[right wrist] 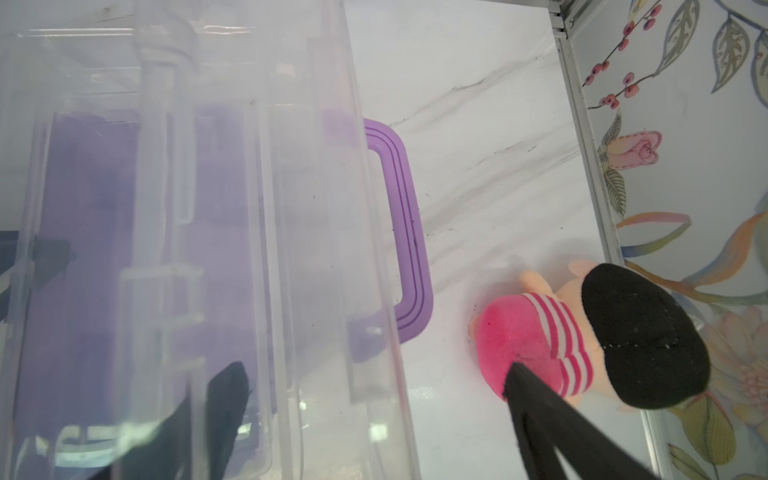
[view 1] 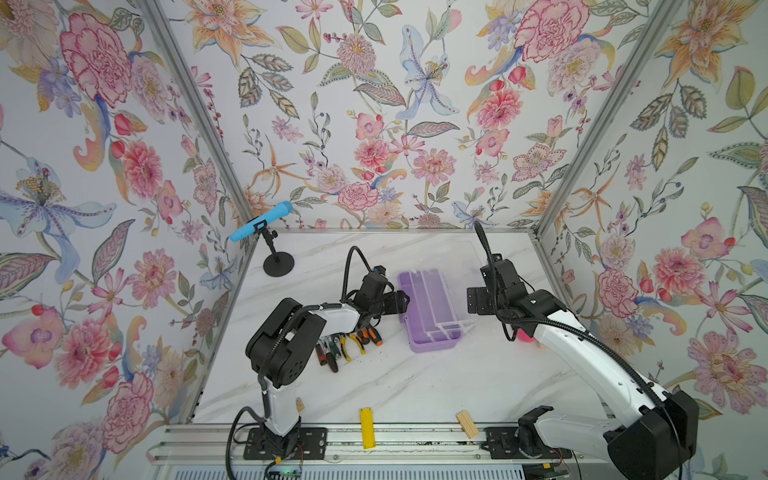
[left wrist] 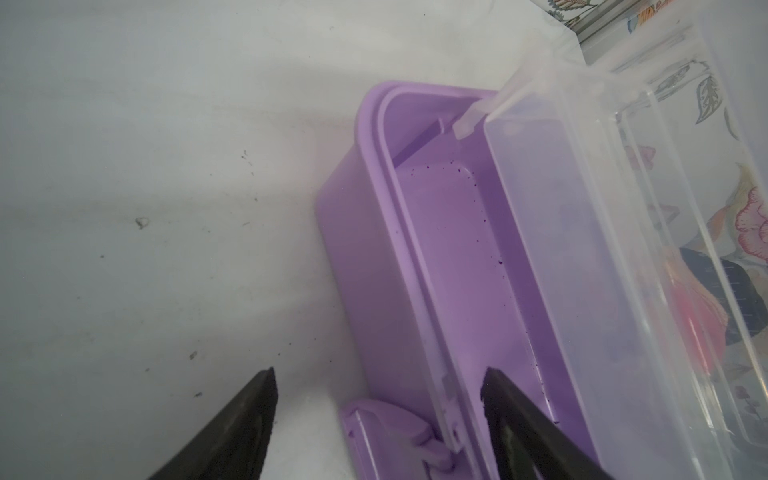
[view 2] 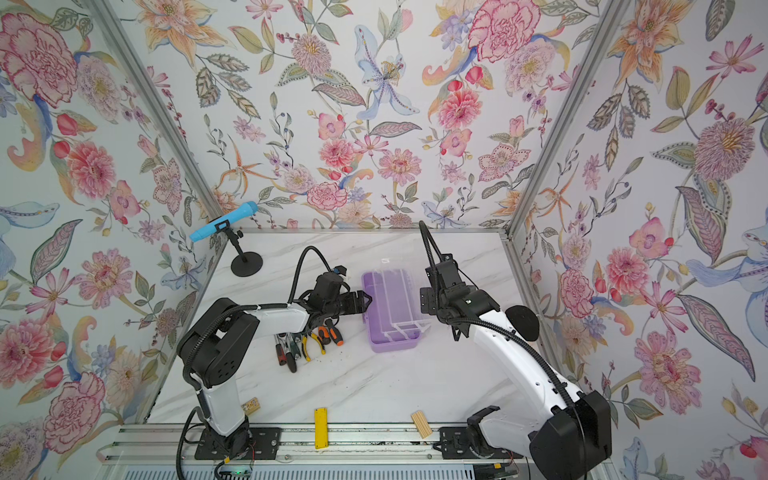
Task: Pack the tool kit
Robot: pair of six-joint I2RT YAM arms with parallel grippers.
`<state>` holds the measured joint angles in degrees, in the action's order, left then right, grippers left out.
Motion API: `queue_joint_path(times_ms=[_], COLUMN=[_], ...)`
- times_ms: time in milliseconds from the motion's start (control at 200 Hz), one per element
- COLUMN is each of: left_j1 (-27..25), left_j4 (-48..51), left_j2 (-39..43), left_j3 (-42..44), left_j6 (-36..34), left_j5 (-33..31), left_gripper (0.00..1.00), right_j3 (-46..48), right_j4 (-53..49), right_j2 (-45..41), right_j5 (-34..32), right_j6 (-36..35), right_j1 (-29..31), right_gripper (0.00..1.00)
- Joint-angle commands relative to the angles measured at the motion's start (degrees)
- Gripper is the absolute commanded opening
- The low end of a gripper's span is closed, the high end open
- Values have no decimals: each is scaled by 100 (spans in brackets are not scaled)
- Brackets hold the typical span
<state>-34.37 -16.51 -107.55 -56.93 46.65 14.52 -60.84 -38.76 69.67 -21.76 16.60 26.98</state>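
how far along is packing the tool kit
Done: the case is open, lid up, no tools inside. In hand: nothing; the left end effector and right end effector are open at the case. To do: screwdrivers and pliers lie on the table, then closing.

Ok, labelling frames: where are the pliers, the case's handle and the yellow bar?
pliers (view 1: 345, 348), a top view, yellow handle.
handle (right wrist: 409, 232), right wrist view, purple outer bar.
yellow bar (view 1: 366, 428), a top view, its middle.
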Motion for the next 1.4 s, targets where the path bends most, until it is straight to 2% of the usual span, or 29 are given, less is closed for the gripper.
queue_joint_path(times_ms=[0, 160, 340, 661, 781, 1141, 1221, 1391], left_j1=[119, 201, 286, 421, 489, 547, 453, -88], left_j4=[146, 222, 372, 468, 525, 650, 772, 1657], left_j2=[-100, -5, 103, 365, 619, 871, 874, 575], left_j3=[-169, -195, -330, -382, -302, -369, -581, -1657], left_j6=[-199, -257, -381, -429, -470, -535, -612, -1203], left_j5=[-90, -106, -143, -126, -190, -251, -307, -987], left_gripper=[81, 81, 82, 82, 82, 83, 83, 88], right_j3=[50, 25, 20, 62, 55, 70, 72, 149], right_j4=[106, 68, 105, 95, 100, 303, 357, 544], right_j2=[-136, -117, -112, -221, -394, -200, -41, 91], right_j5=[292, 50, 355, 199, 270, 705, 804, 848], right_j6=[94, 10, 54, -21, -33, -14, 1, 77], right_j1=[17, -35, -167, -331, -523, -379, -276, -210], right_gripper=[97, 97, 97, 98, 98, 96, 95, 94])
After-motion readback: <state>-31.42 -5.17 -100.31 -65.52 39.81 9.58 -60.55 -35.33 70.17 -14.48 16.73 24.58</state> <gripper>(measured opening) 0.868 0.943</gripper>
